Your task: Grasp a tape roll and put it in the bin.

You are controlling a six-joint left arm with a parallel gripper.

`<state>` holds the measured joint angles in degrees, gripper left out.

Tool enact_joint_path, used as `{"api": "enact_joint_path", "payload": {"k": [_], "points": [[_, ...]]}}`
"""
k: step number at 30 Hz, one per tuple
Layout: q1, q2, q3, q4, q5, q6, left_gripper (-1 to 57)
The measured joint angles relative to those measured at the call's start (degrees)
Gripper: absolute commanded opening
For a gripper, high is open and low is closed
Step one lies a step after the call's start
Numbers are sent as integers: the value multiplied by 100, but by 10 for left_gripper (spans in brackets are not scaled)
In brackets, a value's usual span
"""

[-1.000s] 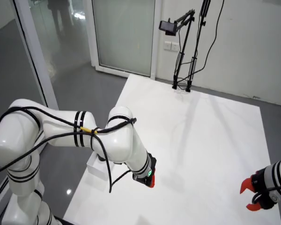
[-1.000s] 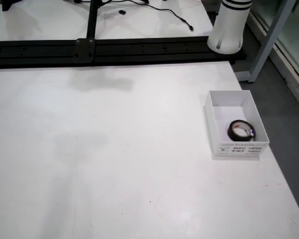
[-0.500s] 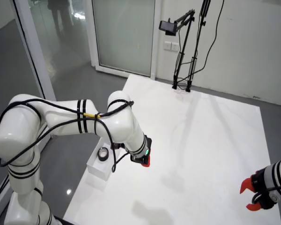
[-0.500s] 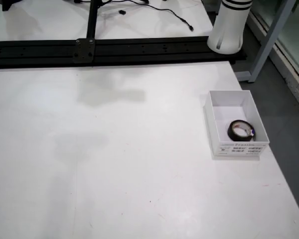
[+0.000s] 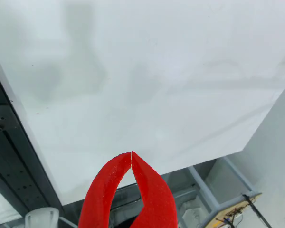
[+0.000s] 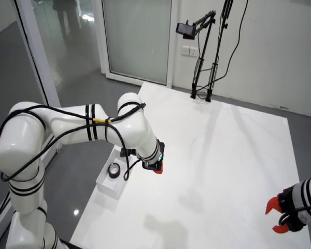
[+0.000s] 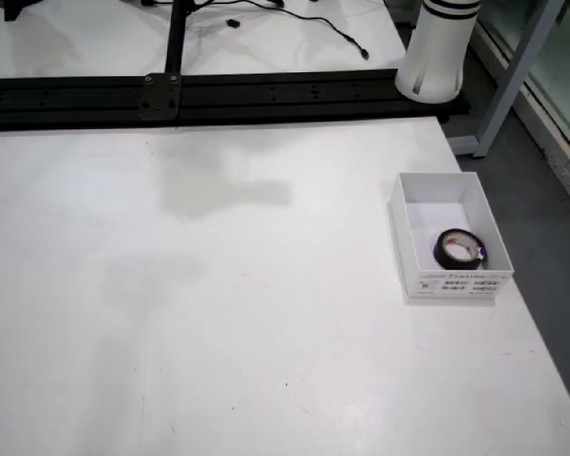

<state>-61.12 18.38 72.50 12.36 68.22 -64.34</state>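
A wide white table [image 7: 218, 313] fills the scene, set in a room with glass partitions and a grey floor, a black rail running along the table's far edge in the overhead view.

The gripper [image 5: 131, 156] of the working white arm [image 6: 88, 129] shows its red fingers pressed tip to tip in the wrist view, with nothing between them, so it is closed and empty. In the side view it hangs above the table, just beside the bin and clear of it. A second arm's red gripper [image 6: 280, 215] sits at the lower right edge of that view (it looks parked, and plays no part here).

Outward from the tool, the white bin [image 7: 448, 190] stands near the right edge of the table in the overhead view. The black tape roll [image 7: 458, 249] lies flat inside it, toward the labelled front wall.

No other roll can be seen on the table. As far as can be judged, the task is done: the roll is in the bin and released. What remains, if anything, is for the arm to go to rest.
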Motion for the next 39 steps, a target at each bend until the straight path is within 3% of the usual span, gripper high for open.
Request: {"api": "enact_joint_path", "payload": {"k": [21,39], "points": [[-560,6,8,34,7,10,0],[-131,7,10,47,7,10,0]]}}
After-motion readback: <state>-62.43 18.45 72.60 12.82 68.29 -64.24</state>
